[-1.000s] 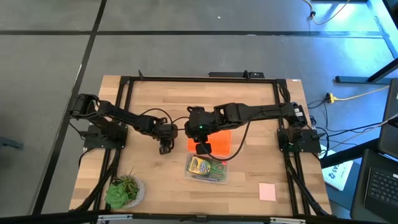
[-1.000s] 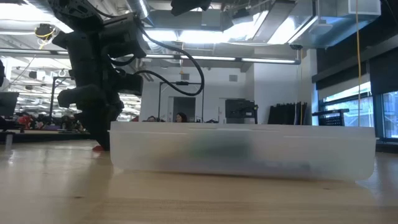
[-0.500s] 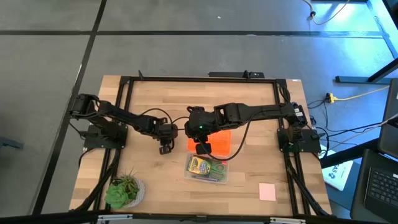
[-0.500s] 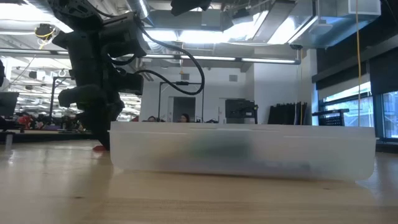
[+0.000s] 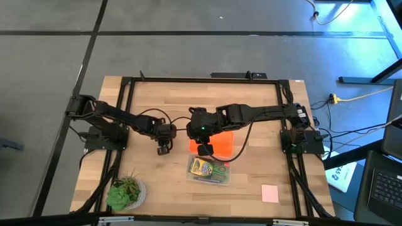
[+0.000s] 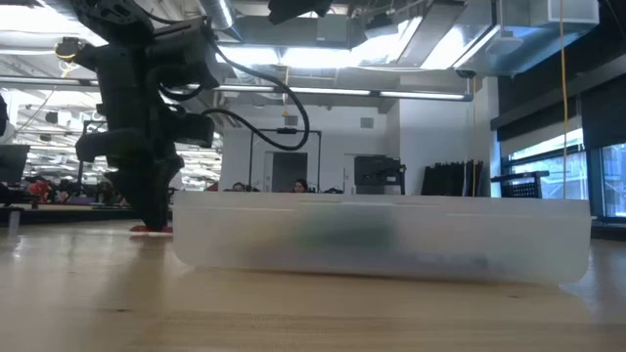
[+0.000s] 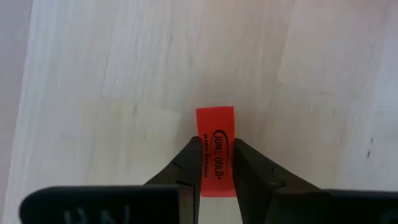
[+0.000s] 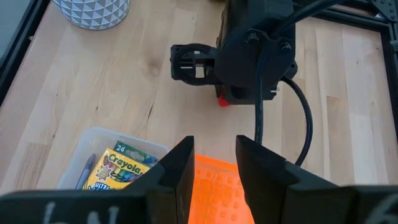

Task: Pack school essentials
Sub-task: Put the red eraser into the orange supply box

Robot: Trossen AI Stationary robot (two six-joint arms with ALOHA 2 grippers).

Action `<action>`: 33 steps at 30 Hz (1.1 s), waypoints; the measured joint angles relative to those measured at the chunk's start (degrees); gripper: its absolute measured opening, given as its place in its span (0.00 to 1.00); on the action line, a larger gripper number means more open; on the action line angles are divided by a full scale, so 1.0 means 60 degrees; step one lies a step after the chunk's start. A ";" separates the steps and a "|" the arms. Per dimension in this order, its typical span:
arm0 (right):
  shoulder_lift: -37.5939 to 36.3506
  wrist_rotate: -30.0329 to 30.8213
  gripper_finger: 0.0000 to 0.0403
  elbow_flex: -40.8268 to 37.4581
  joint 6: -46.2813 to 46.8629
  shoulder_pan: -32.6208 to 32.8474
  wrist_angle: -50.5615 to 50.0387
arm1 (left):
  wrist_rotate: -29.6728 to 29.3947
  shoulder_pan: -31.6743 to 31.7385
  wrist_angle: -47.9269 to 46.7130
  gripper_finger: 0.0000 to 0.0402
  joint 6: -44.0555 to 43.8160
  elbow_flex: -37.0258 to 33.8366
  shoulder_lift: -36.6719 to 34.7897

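Observation:
A small red eraser (image 7: pixel 216 134) with black print sits between the fingers of my left gripper (image 7: pixel 216 163), left of centre on the table (image 5: pixel 163 149); low down it shows as a red spot (image 6: pixel 147 229). My right gripper (image 8: pixel 214 163) hangs high over the middle of the table (image 5: pixel 204 149), part open and empty above an orange lid (image 5: pixel 221 142). The clear case (image 5: pixel 208 171) stands open nearer the front edge and holds a yellow-green crayon box (image 8: pixel 121 167) and green-handled scissors (image 5: pixel 218 169). A pink note pad (image 5: pixel 270 193) lies flat at the front right. My left gripper pinches the eraser's two long sides (image 7: pixel 216 177) between its fingers. They come from above, slanting steeply down, and lie along it. The eraser's free end (image 7: pixel 216 118) sticks out past the fingertips, at or just above the tabletop. My right gripper has nothing between its two fingers, coming slanting down from the table's right. The fingers do not touch the lid. The lid lies on the table.
A small green plant in a white pot (image 5: pixel 125 193) stands at the front left. A black frame (image 5: pixel 201 79) runs round the table's far edge and sides. Bare wood lies between the left gripper and the case.
My left gripper has shifted a little toward the table's left edge, and the red eraser has gone along with it. My right gripper has kept still above the orange lid.

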 joint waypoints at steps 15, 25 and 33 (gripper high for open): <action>0.0000 0.0002 0.30 0.0000 -0.0001 -0.0001 0.0155 | 0.0727 -0.0092 -0.0161 0.15 0.0078 0.0045 -0.0467; 0.0000 0.0002 0.30 0.0000 -0.0002 -0.0001 0.0283 | 0.0760 -0.0445 -0.0530 0.15 0.0047 0.0056 -0.1509; 0.0000 -0.0004 0.30 0.0000 0.0026 0.0000 0.0560 | 0.0760 -0.1168 -0.0917 0.15 -0.0646 0.0056 -0.2514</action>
